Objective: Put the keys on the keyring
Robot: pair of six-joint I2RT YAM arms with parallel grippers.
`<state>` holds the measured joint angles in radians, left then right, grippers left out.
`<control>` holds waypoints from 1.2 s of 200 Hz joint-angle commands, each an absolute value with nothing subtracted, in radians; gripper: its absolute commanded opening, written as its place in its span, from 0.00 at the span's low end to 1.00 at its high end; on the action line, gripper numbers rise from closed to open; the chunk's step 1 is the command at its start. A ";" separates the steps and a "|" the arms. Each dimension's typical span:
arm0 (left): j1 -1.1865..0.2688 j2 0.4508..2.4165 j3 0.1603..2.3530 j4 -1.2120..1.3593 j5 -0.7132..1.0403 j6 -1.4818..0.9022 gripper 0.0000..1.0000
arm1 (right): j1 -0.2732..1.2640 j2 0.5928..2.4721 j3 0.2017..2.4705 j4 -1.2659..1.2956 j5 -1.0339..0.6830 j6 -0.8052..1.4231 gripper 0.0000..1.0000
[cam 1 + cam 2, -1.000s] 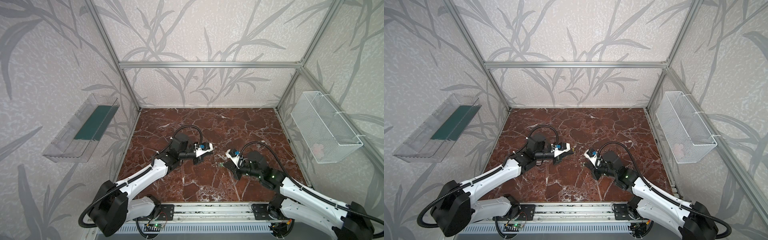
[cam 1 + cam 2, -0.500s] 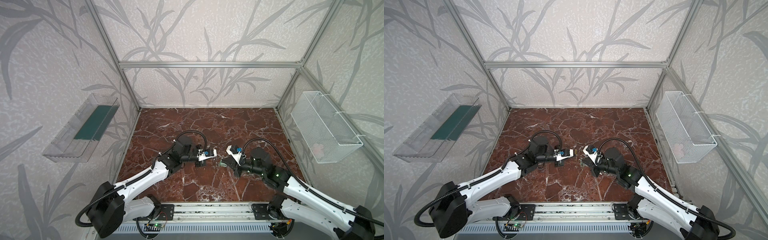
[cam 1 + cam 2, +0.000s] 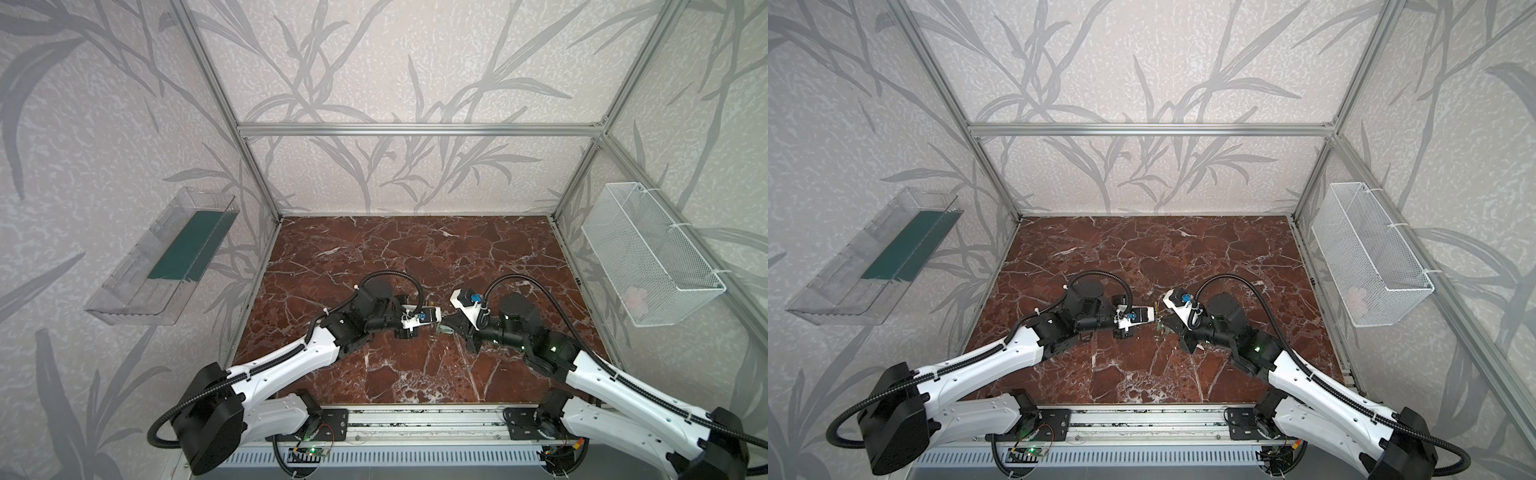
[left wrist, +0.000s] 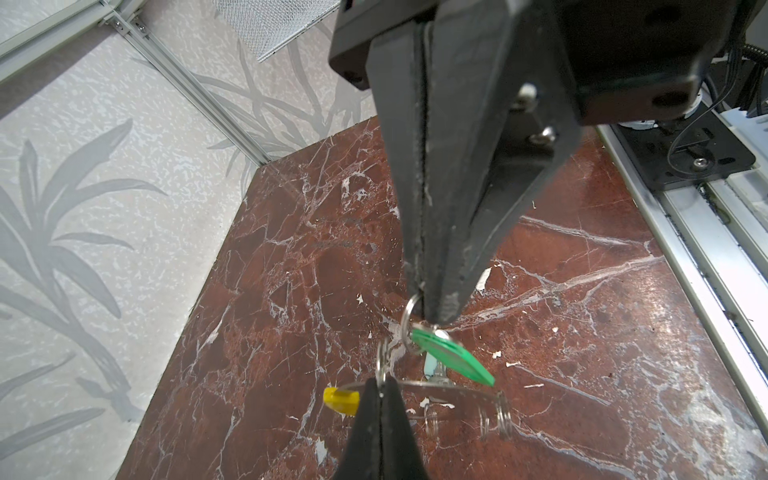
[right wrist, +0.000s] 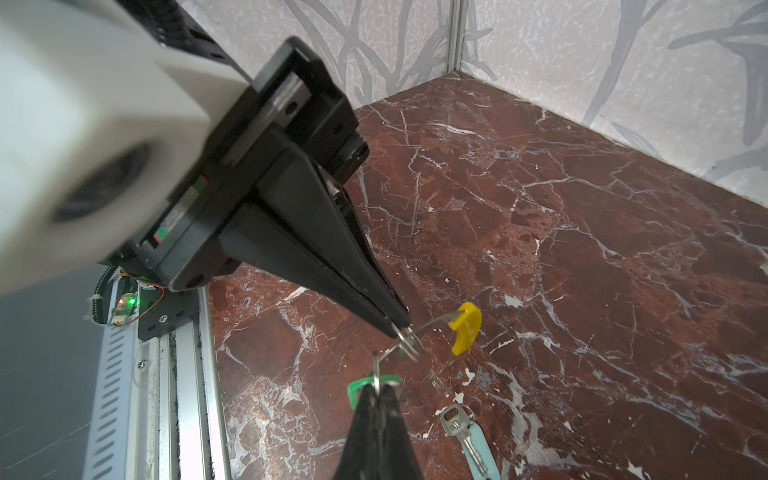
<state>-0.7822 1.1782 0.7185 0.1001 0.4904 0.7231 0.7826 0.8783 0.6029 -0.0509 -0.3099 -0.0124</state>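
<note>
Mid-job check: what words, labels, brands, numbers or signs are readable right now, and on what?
No text is readable in any view.
The loose metal key: any stamping is too small to read.
The green key tag: no print visible.
The keyring, yellow segment: no marking visible.
The circuit board: blurred, unreadable.

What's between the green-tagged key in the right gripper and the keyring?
Nothing visible. The right gripper holds the green-tagged key close beside the keyring, which the left gripper pinches near its yellow segment. The other key lies on the table, off to one side.
</note>
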 commanded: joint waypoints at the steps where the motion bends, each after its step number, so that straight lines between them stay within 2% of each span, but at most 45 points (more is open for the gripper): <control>1: -0.790 1.146 0.737 0.114 0.490 0.746 0.00 | 0.788 0.866 0.605 -0.030 -0.275 0.016 0.00; 144: -0.799 1.161 0.757 0.114 0.519 0.726 0.00 | 0.788 0.905 0.593 0.020 -0.268 0.057 0.00; 240: -0.799 1.141 0.740 0.098 0.539 0.769 0.00 | 0.788 0.842 0.529 0.071 -0.112 0.161 0.00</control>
<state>-0.7914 1.1675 0.7193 0.1005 0.4976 0.7330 0.7856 0.8677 0.5461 0.0219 -0.1799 0.1173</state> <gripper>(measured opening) 0.052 0.048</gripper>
